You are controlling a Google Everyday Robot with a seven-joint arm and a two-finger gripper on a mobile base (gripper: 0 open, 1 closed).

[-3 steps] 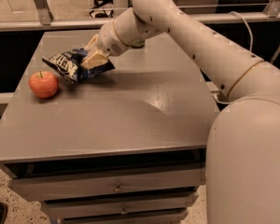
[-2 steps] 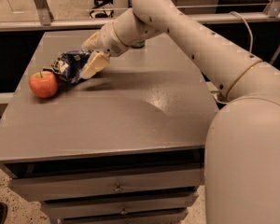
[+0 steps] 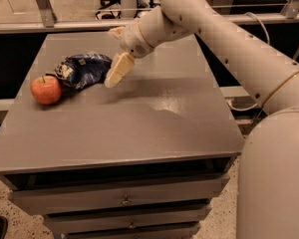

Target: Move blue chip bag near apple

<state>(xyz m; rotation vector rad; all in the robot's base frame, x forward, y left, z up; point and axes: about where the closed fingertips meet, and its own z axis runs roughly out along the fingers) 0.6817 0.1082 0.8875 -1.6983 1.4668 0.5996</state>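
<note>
On the left of the surface (image 3: 154, 128), the blue chip bag (image 3: 82, 68) was found lying just beside the apple (image 3: 46, 89). The end effector (image 3: 114, 54) was spread wide at the bag's right edge, nothing gripped. Placement was judged complete; only a clean retreat was called for

You will find no text you can read: the blue chip bag (image 3: 82, 69) carries white lettering, but it is too crumpled and small to make out. The gripper (image 3: 114, 59) hovers just right of that bag over the back left of the table (image 3: 164, 128), its fingers spread apart, and shows no marking you can read.
</note>
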